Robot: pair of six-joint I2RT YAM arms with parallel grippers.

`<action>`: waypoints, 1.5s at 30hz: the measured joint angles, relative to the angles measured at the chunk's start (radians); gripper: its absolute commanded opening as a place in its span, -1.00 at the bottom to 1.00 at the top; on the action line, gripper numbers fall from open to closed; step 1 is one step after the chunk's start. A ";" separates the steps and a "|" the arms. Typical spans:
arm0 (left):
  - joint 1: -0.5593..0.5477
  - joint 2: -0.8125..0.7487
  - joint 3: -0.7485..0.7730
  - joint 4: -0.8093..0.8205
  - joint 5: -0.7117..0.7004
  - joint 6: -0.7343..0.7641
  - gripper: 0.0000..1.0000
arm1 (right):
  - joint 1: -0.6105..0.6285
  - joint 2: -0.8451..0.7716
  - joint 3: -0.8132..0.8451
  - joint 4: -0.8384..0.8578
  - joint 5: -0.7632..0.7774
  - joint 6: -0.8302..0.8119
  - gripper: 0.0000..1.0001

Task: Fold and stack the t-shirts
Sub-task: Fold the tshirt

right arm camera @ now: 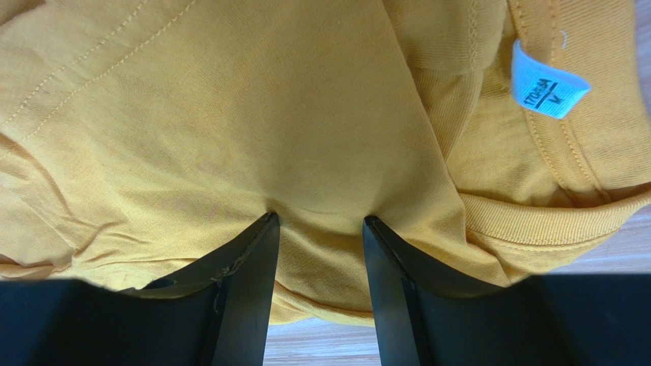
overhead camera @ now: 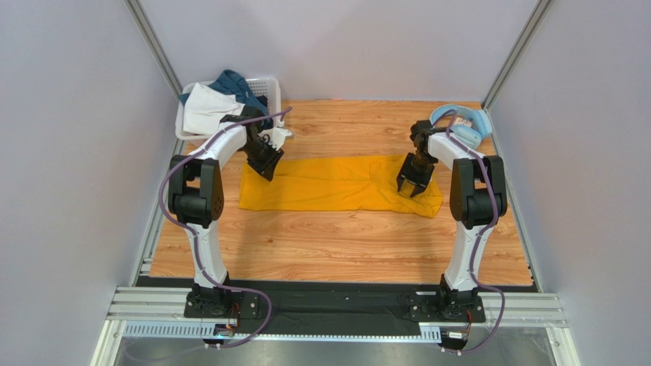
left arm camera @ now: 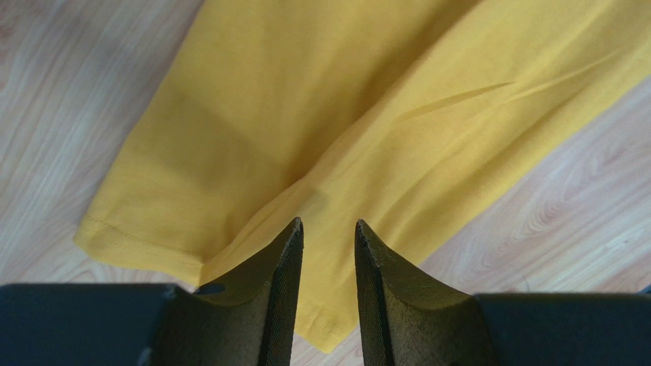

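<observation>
I read t-shirt (overhead camera: 336, 183) as plain mustard yellow, stitching same yellow. Its neck label (right arm camera: 548, 90) is light blue with dark print. Table (overhead camera: 344, 244): light wood, wavy grain, pale streaks. Basket (overhead camera: 271, 90): white plastic lattice. I make out white garment (overhead camera: 205, 108) and teal-blue garment (overhead camera: 229, 81). Headphones (overhead camera: 466, 118) light blue. On wrist feeds I see left gripper (left arm camera: 328, 229) and right gripper (right arm camera: 321, 225) black, inner faces finely ribbed. Both arms, left arm (overhead camera: 218, 149) and right arm (overhead camera: 468, 244), white with black joints. Cables (overhead camera: 170, 191) lilac. Walls (overhead camera: 76, 152) pale grey.
</observation>
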 measured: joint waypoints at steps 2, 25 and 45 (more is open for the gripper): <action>0.016 0.010 -0.001 0.015 -0.006 0.000 -0.24 | 0.000 -0.005 -0.006 0.006 0.000 -0.001 0.00; 0.104 -0.039 -0.216 0.159 -0.048 0.046 -0.24 | -0.001 -0.035 -0.048 0.010 -0.008 -0.012 -0.03; 0.005 -0.291 -0.563 0.049 -0.174 0.126 -0.24 | -0.007 0.170 0.270 -0.084 -0.064 -0.026 -0.03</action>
